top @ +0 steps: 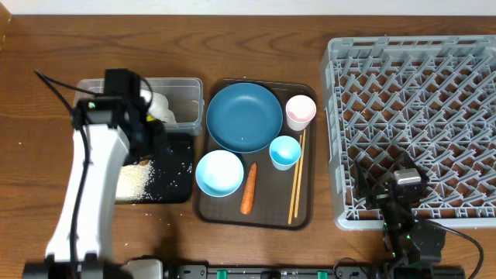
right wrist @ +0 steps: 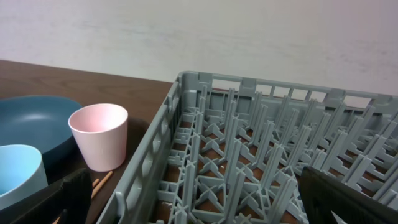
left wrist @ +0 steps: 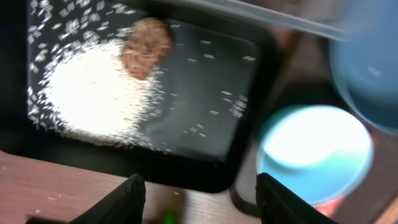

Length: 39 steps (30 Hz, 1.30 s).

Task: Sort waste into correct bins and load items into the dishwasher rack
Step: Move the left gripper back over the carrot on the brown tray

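Well, the left gripper (left wrist: 199,186) hangs open and empty over the black tray (left wrist: 186,78), where the rice (left wrist: 93,93) lies heaped with the brown lump (left wrist: 146,46) touching it (blurry view). The right gripper (right wrist: 199,202) gapes empty at the rack (right wrist: 249,124).

The overhead camera looks straight down on the whole table (top: 46,46) from far. The left wrist camera looks down, very near and blurred, on the black tray (left wrist: 205,87) and light-blue bowl (left wrist: 314,149). The right wrist camera sits low and faces level across the rack (right wrist: 249,155) and pink cup (right wrist: 98,134); the overhead view shows these too.
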Available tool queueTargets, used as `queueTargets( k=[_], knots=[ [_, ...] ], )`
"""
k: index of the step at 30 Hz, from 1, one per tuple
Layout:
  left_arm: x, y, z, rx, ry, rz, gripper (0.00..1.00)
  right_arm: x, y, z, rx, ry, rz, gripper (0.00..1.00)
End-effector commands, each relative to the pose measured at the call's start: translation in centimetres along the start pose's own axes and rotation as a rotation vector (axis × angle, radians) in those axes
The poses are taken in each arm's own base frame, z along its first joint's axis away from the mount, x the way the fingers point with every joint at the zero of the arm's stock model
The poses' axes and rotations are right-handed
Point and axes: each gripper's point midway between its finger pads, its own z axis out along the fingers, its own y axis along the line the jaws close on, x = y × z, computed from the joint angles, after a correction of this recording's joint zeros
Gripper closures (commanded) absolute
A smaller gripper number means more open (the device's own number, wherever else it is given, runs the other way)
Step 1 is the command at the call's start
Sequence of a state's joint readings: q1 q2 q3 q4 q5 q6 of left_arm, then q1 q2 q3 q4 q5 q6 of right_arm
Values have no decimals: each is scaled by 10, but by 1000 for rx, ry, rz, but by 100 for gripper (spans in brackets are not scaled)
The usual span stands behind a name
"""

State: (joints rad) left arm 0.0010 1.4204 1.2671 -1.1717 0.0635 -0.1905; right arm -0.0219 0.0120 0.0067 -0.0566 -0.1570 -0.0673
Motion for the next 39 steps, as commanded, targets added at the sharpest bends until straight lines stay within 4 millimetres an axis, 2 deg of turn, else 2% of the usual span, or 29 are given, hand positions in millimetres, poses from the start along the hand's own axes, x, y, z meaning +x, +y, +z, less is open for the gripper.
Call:
queueTargets(
  k=[1, 5, 9, 11, 12, 20, 24, 28, 36, 39],
  knots=[
    [16, -24, -14, 37, -16, 88, 42, 1, 2, 0, -9, 2, -12, 1],
    [40, -49, -15, 44, 29, 214, 23, 1, 2, 0, -9, 2, -12, 1],
    [62, -75, -8, 82, 71, 322, 15, 1, 2, 0, -9, 2, -12, 1],
    [74, -88, -2, 113, 90, 369, 0, 1, 2, 0, -9, 2, -12, 1],
    [78, -92, 2, 118, 96, 389, 2, 1, 2, 0, -9, 2, -13, 1],
    [118, -111, 42, 127, 143, 535, 1, 1, 2, 0, -9, 2, -12, 1],
    [133, -140, 50, 219, 121, 617, 9, 1, 2, 0, -9, 2, -13, 1],
    [143, -163, 57, 257, 110, 652, 10, 1, 2, 0, -9, 2, -13, 1],
    [164, -163, 100, 176, 269, 668, 10, 1, 2, 0, -9, 2, -13, 1],
    [164, -164, 108, 157, 294, 666, 10, 1, 2, 0, -9, 2, -13, 1]
  ],
)
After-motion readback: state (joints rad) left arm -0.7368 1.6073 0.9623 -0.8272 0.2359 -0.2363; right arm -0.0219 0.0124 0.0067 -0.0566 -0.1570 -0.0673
